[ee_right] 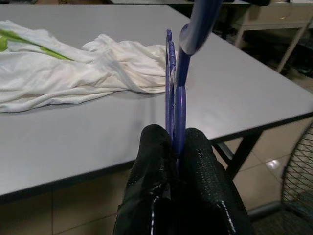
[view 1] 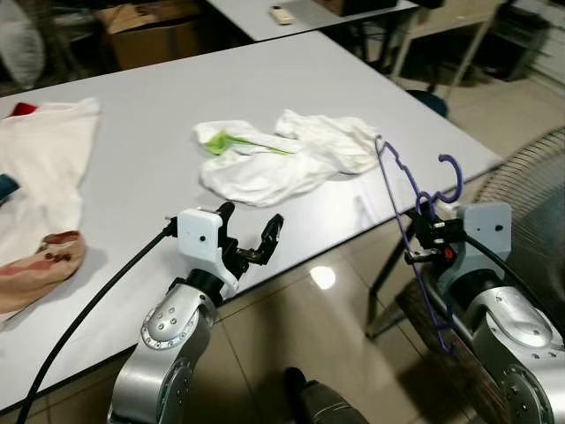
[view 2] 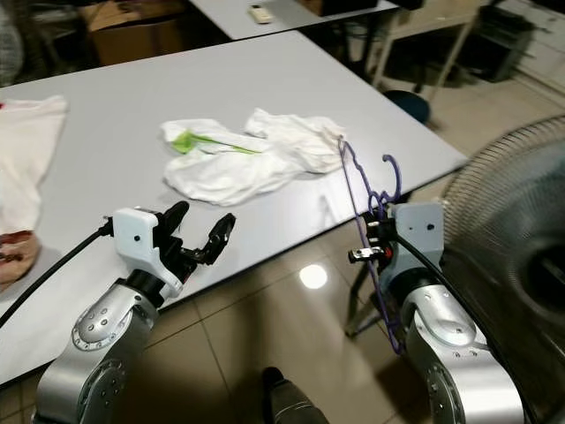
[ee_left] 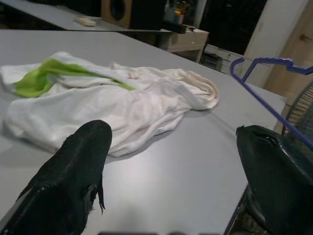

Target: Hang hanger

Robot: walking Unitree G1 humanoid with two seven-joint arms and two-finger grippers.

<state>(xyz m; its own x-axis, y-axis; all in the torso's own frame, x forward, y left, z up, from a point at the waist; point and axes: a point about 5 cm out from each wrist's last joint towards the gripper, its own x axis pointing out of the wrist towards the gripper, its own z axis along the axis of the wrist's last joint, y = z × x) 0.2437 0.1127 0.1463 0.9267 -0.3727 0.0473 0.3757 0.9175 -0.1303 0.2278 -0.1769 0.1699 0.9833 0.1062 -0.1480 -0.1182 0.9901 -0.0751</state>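
Observation:
A purple plastic hanger (view 1: 399,199) stands upright off the table's right front edge, its hook (view 1: 452,177) curling up beside my right gripper (view 1: 424,231). That gripper is shut on the hanger; the black fingers (ee_right: 198,166) pinch the purple bar (ee_right: 174,88) between them. A crumpled white garment with a green patch (view 1: 282,157) lies on the grey table (view 1: 141,141), left of the hanger. My left gripper (view 1: 250,231) hovers at the table's front edge, open, pointing at the garment (ee_left: 112,103) with nothing between its fingers.
More clothing, white and pink-red (view 1: 40,190), lies at the table's left. A standing fan's grille (view 1: 530,190) is close on the right. A second table (view 1: 291,13) and a cardboard box (view 1: 150,35) stand behind. Tiled floor (view 1: 309,327) lies below.

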